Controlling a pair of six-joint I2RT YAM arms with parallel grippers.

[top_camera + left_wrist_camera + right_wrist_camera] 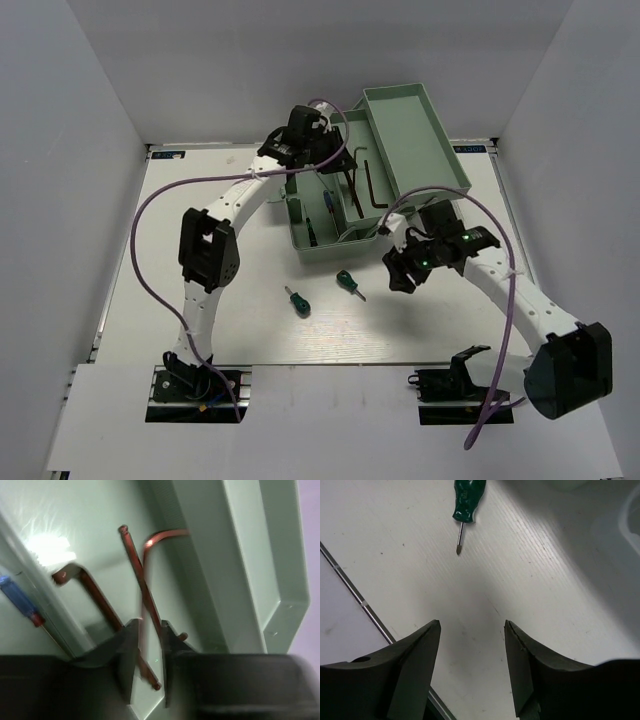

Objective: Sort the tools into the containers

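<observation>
My left gripper [305, 135] hangs over the pale green toolbox base [300, 245]. In the left wrist view its jaws [149, 625] stand narrowly apart over three dark hex keys [142, 587] lying crossed in a compartment. One blurred key [150, 542] runs down between the fingers and is not clearly pinched. A blue-handled screwdriver [17, 597] lies in the neighbouring compartment. My right gripper [405, 272] is open and empty over the table. One stubby green-handled screwdriver [468, 500] lies ahead of it [347, 282]. The other [297, 300] lies further left.
The toolbox's upper tray [440, 150] is swung out to the back right. A thin dark green-handled screwdriver [312, 232] lies in the base beside the blue one. Purple cables loop over both arms. White walls enclose the table on three sides.
</observation>
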